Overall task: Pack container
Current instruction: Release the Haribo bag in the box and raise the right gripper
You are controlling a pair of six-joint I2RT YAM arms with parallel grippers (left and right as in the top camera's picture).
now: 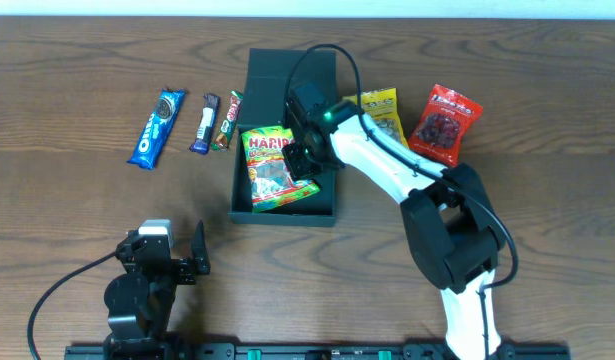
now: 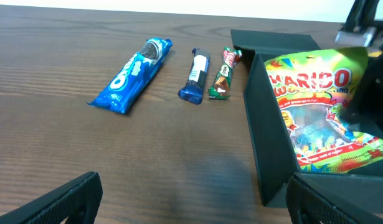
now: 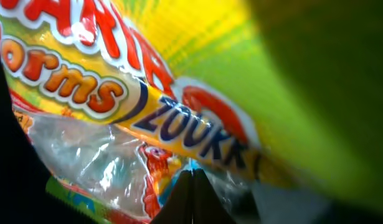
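The Haribo worms bag (image 1: 272,168) lies slanted in the container (image 1: 283,214), which sits mid-way along the table (image 1: 67,200), lid folded open to the far side, probably so packets can drop in from above. The right claw (image 1: 305,150) is down at the bag's right edge; whether it pinches I cannot tell. The right wrist view shows only close-up print. The left wrist view shows the left claw (image 2: 191,208) spread and an Oreo packet (image 2: 132,74) left of the container.

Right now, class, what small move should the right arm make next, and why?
Probably open the right gripper and let go of the Haribo bag: it already sits tilted inside the container, and the fingers appear pinched on its edge.
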